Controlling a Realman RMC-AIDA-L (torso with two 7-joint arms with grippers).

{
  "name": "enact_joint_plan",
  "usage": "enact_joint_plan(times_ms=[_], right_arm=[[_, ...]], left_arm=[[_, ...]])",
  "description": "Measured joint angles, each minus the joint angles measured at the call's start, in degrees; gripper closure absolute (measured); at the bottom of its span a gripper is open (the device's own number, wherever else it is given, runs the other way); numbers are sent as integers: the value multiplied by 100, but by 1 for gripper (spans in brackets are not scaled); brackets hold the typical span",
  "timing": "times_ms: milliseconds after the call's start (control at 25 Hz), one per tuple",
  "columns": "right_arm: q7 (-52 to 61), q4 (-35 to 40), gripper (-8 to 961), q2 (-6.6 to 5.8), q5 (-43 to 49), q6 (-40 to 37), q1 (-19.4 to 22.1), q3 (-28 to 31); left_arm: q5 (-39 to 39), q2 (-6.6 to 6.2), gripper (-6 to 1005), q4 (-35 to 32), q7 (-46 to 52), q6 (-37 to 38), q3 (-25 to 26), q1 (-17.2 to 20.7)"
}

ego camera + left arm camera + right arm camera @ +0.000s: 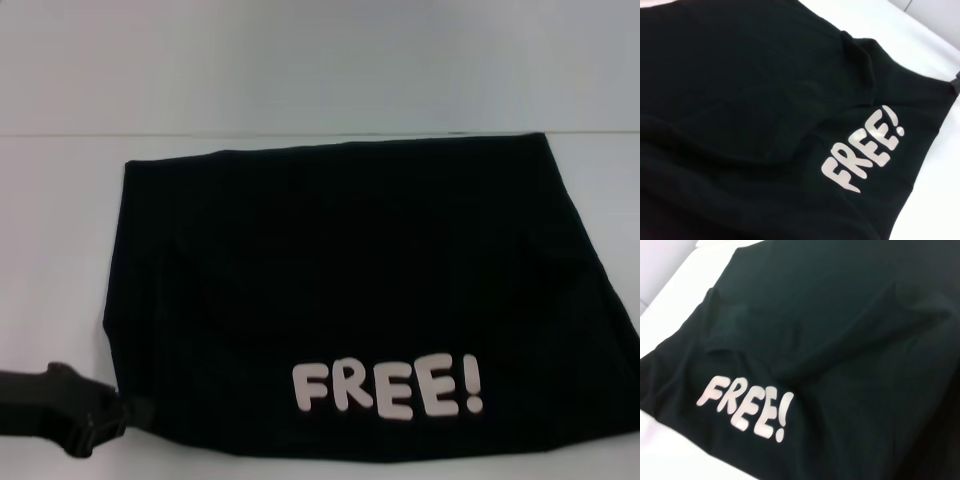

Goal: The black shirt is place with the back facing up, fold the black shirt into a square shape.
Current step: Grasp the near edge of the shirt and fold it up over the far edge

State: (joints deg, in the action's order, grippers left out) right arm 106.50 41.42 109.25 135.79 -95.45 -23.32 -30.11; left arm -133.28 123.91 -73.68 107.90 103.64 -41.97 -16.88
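Bench (pixel 60 230): white, plain; pale wall behind.
Black shirt (pixel 350 270): near corners held up, "FREE!" lettering (pixel 388 390) up.
Left tool (pixel 105 415): at near-left shirt corner; closed on the cloth.

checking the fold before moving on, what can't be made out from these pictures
- Shirt: the head view's right edge cuts off its near right corner, so the full outline is unknown.
- Left gripper: at the shirt's near left corner in the head view; black on black hides how much cloth it holds.
- Right gripper: only its tip shows, at the left wrist view's right edge.
- Layers under the top fold: covered by the cloth itself.
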Motion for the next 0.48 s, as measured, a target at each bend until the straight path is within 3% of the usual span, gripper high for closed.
enact_joint_plan(times_ms=[480], right_arm=[[-274, 23, 948, -11, 24, -653, 535, 503]], left_arm=[[-3, -32, 943, 78, -26, 495, 370, 147]])
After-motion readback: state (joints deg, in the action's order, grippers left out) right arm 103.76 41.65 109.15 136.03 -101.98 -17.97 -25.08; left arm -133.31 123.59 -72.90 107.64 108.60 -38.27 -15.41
